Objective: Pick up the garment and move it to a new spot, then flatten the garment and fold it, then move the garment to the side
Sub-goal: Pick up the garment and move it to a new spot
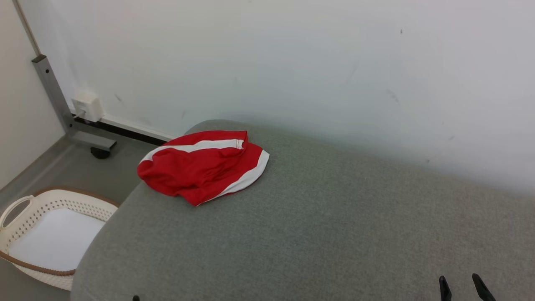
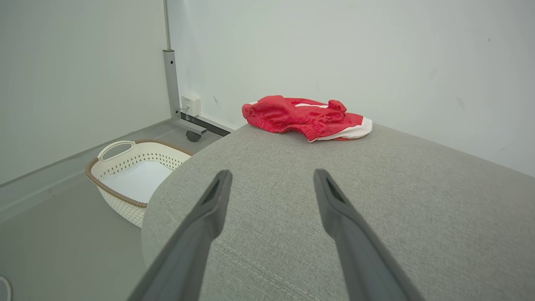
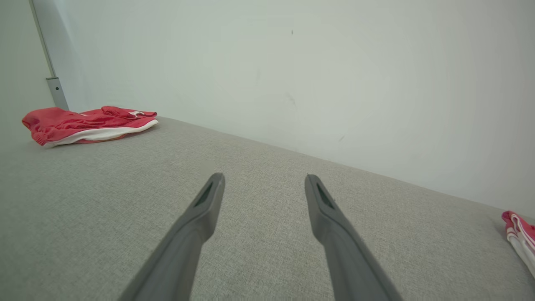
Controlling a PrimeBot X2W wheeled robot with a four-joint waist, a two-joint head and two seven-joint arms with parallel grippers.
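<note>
A crumpled red garment with white stripes [image 1: 203, 166] lies bunched at the far left corner of the grey fabric surface [image 1: 317, 225]. It appears again ahead of the left gripper [image 2: 304, 118] and far off to the left of the right one [image 3: 87, 123]. My left gripper [image 2: 271, 177] is open above the surface, well short of the garment, with nothing between its fingers. My right gripper [image 3: 263, 180] is also open and empty over the middle of the surface; its fingertips [image 1: 462, 281] poke up at the bottom right of the head view.
A cream perforated laundry basket [image 1: 46, 234] stands on the floor left of the surface, also in the left wrist view [image 2: 133, 175]. A white wall runs behind, with a grey metal post [image 1: 52, 90] and a white socket box [image 1: 87, 105]. Another red-and-white cloth [image 3: 520, 240] lies at the surface's right end.
</note>
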